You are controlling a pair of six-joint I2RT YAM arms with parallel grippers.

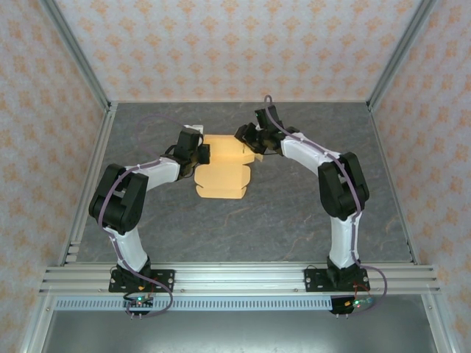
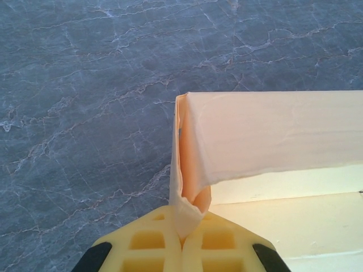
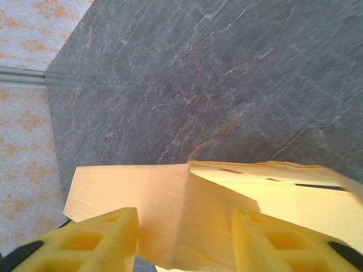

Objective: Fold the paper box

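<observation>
**Paper Box: Handling and Grip Points**

The paper box (image 1: pixel 221 175) lay mid-table on the grey table (image 1: pixel 316 220), between the two arms, with its far panel raised. The left gripper (image 2: pixel 182 229) was closed, pinching a raised corner fold. The right gripper (image 3: pixel 184 226) stood partly open, its jaws astride a flap without clamping it. The cardboard looked light, thin and easily creased. Flap edges near the score lines, taken with gentle pressure, were judged the safest hold.
</observation>
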